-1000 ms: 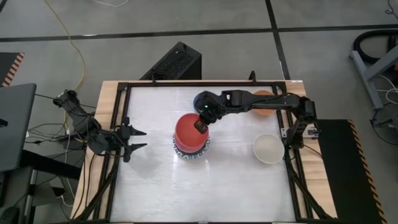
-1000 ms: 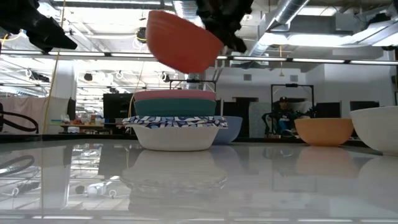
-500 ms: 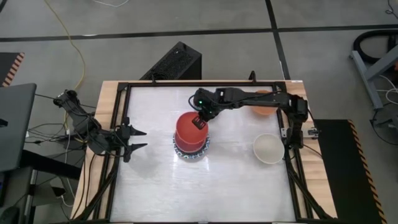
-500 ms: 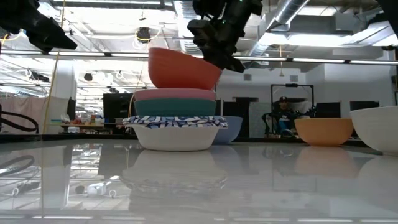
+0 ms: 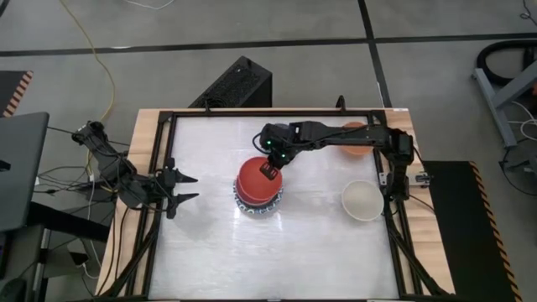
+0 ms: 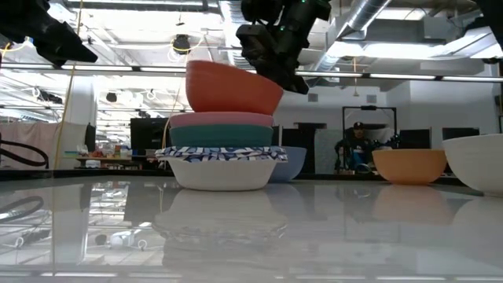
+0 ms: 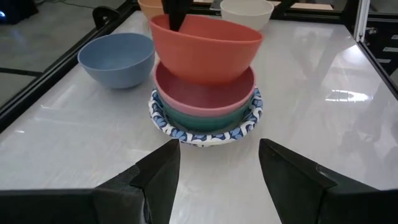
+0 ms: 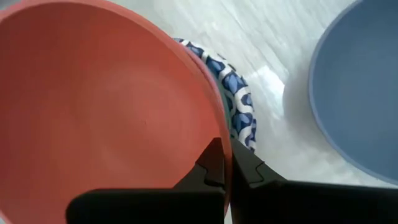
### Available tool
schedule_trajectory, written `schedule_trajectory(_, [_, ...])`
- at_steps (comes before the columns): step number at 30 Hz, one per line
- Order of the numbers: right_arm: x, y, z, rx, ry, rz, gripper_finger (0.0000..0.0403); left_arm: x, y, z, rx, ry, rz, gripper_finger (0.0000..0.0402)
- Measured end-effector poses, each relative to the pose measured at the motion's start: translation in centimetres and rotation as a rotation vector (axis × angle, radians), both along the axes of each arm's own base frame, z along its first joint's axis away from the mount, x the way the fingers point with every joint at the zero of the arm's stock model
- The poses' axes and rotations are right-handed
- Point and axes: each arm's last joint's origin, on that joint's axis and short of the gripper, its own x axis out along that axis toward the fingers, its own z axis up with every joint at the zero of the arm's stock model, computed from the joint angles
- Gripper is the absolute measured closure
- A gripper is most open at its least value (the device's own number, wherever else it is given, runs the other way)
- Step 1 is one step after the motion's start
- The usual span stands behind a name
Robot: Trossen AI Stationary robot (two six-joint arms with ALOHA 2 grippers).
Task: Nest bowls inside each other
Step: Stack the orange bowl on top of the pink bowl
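Stack: red bowl [image 5: 255, 178] sits on top of the pile, over a pink bowl [image 7: 205, 91], a green bowl [image 7: 202, 115] and a white bowl with blue patterned rim [image 7: 205, 130] at the bottom. The pile stands near the middle of the worktop [image 5: 218, 252].

Red bowl seating: in the left wrist view it looks tilted and not fully down inside the pink one. I judge it is held at this angle because it is lifted by one side of the rim only.

Right fingers: right gripper [image 8: 225, 167] is pinched shut on the rim of the red bowl, one finger inside the wall and one outside. A rim pinch is the practical hold here, I think, because the bowl is too wide to take across.

Right arm pose: it reaches from the right edge across the far part of the worktop, and the wrist bends down over the far side of the pile.

Left fingers: left gripper [image 5: 186, 188] is about half open and holds nothing.

Left arm pose: it waits raised at the left edge, pointing at the pile, well apart from it.

Bowls not yet stacked: blue bowl [image 7: 117, 59] is just beside the pile on its far side; orange bowl [image 6: 409, 166] is at the far right, partly under the right arm; cream bowl [image 5: 362, 200] is at the right edge. I see no other bowls clearly.

Step in hand: placing the red bowl, in my judgement. For release it should first sit level, otherwise it may stay crooked.
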Motion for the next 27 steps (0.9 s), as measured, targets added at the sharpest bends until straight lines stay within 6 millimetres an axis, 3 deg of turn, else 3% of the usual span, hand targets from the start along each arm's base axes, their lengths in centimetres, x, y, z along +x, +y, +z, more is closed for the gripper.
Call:
schedule_trajectory(12, [1.3, -0.2, -3.0, 0.031, 0.072, 0.009, 0.0379, 0.0, 0.0, 0.0, 0.001, 0.001, 0.0, 0.0194])
schedule_trajectory(27, [1.5, 0.1, -3.1, 0.006, 0.062, 0.069, 0.0312, 0.0, 0.0, 0.0, 0.008, 0.002, -0.003, 0.0194])
